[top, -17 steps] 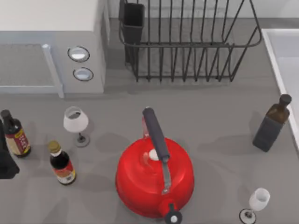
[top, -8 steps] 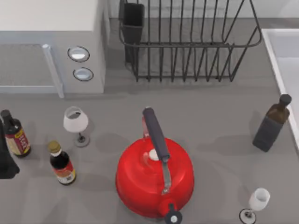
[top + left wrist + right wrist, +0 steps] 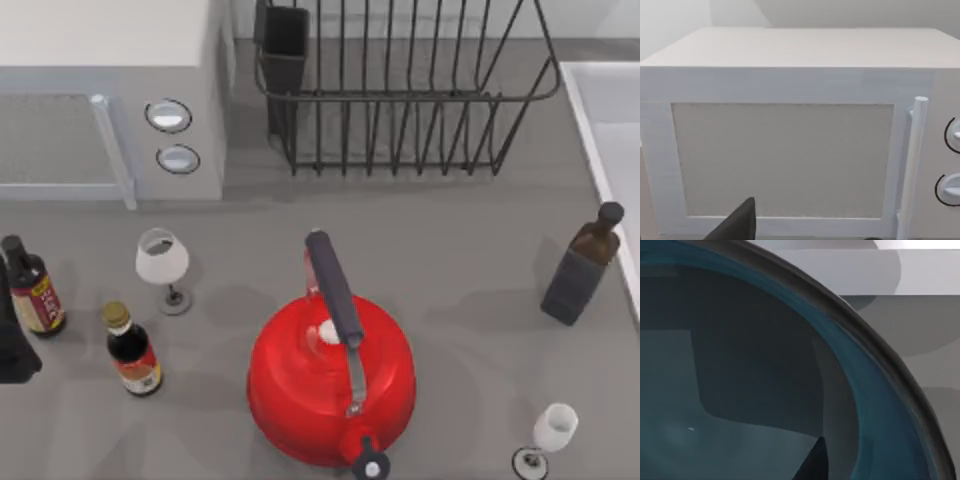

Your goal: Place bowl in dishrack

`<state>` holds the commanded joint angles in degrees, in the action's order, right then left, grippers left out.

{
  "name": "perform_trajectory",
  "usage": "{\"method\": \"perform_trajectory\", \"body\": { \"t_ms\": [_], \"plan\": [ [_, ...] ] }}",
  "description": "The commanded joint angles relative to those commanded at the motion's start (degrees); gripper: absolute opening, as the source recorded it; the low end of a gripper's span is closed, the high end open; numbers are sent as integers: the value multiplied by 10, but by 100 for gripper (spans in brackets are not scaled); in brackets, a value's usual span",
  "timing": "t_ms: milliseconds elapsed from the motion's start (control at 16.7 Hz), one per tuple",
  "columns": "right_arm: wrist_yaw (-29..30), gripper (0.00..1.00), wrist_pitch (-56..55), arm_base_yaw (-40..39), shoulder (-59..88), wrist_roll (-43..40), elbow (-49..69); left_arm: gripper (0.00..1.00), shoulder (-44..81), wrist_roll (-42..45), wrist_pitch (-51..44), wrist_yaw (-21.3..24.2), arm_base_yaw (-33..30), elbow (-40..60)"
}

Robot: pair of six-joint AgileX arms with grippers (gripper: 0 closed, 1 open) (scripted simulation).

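Where the left arm is parked at the table's (image 3: 450,260) left edge, the left gripper (image 3: 735,226) faces the white microwave (image 3: 100,90) door, and its opening cannot be told. Right of it stand 2 sauce bottles (image 3: 132,350), 1 wine glass (image 3: 162,258) and the red kettle (image 3: 330,385) at front centre. The dishrack (image 3: 400,95) sits at the rear, right of the microwave, with nothing visible between its bars. A dark bottle (image 3: 580,265) stands near the right edge. In the right wrist view, the bowl (image 3: 740,390) is immediately under the camera, its blue inside and curved rim very close. A dark part of the right gripper (image 3: 812,462) lies over the inner wall just below the rim. Whether the gripper has closed on the wall cannot be told. Handling estimate: the bowl is probably rigid, light and smooth-surfaced, so it is liable to slip and to chip against the wire bars. The best hold is likely across the rim wall, 1 jaw inside and 1 outside, with moderate force. Carry it level, well above the kettle handle. The bowl's place on the table cannot be told.
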<state>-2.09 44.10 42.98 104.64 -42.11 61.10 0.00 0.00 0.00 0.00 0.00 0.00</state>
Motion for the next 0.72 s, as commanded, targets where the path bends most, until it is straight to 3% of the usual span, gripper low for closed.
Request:
{"method": "perform_trajectory", "body": {
  "t_ms": [300,720],
  "plan": [
    [0,2,0,0,0,0,0,100,0,0,0,0,0,0],
    [0,0,0,0,0,0,0,100,0,0,0,0,0,0]
  ]
}}
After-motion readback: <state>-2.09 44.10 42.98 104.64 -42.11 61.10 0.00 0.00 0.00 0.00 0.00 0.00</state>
